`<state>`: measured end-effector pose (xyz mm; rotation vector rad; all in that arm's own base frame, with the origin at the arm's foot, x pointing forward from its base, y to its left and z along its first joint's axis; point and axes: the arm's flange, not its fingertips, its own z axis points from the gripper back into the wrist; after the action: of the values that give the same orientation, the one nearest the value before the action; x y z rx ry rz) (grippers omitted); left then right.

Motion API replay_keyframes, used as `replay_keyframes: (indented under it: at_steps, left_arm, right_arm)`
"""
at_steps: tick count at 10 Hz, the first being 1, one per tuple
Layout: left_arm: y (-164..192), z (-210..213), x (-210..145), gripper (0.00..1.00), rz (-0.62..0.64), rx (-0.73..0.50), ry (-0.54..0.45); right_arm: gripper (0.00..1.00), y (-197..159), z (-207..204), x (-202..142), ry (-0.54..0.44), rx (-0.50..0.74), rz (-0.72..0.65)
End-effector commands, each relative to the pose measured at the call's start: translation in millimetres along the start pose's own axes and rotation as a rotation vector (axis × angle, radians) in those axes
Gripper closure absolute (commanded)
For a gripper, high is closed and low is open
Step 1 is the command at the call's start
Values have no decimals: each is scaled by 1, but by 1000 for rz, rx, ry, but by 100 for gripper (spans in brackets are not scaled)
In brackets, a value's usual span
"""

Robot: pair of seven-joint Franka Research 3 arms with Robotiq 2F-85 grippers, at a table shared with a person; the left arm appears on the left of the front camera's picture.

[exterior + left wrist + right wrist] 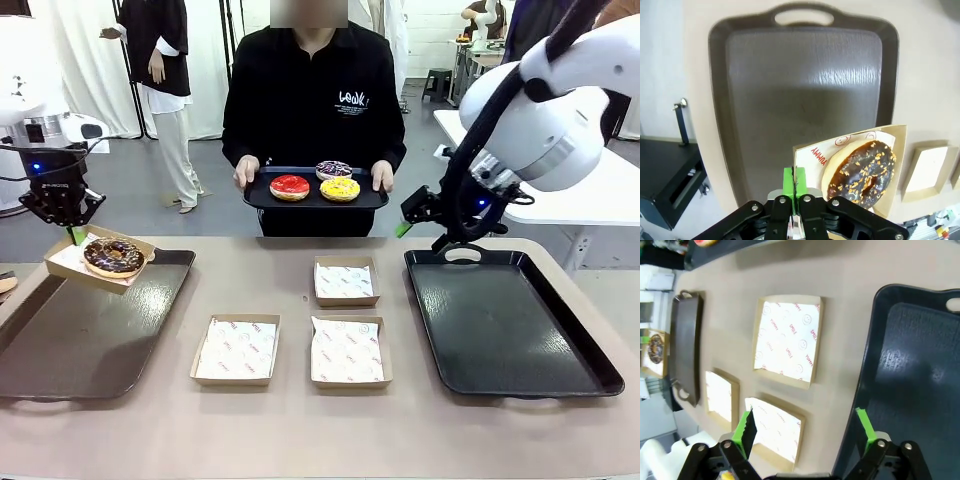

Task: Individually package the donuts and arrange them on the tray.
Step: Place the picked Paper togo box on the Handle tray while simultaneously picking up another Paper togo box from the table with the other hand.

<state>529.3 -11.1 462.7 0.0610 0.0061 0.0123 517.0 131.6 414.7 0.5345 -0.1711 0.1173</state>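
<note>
A chocolate donut [113, 256] with sprinkles lies in a paper-lined cardboard box [70, 262]. My left gripper [73, 232] is shut on the box's rim and holds it tilted just above the far end of the brown tray [90, 340]. In the left wrist view the fingertips [795, 181] pinch the box edge beside the donut [860, 172], with the brown tray [805, 75] below. A person holds a small black tray [262, 194] carrying a red donut [289, 187], a purple donut [333, 170] and a yellow donut [340, 188]. My right gripper [408, 224] hangs open and holds nothing.
Three open boxes lined with white paper [346, 281] [236, 349] [347, 351] stand mid-table. A bare black tray [510, 320] lies at the right, its far end under my right gripper [805, 427]. The right wrist view shows the boxes [787, 342] and black tray [910, 370].
</note>
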Motion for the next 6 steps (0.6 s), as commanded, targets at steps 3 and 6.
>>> replay_keyframes:
  at_steps: [3, 6]
  left_arm:
    - [-2, -13, 42, 99, -46, 100, -55]
    - [-4, -31, 62, 99, -62, 101, -96]
  right_arm:
    - [0, 33, -39, 44, 56, -178, -56]
    - [0, 57, -85, 72, 40, -273, -104]
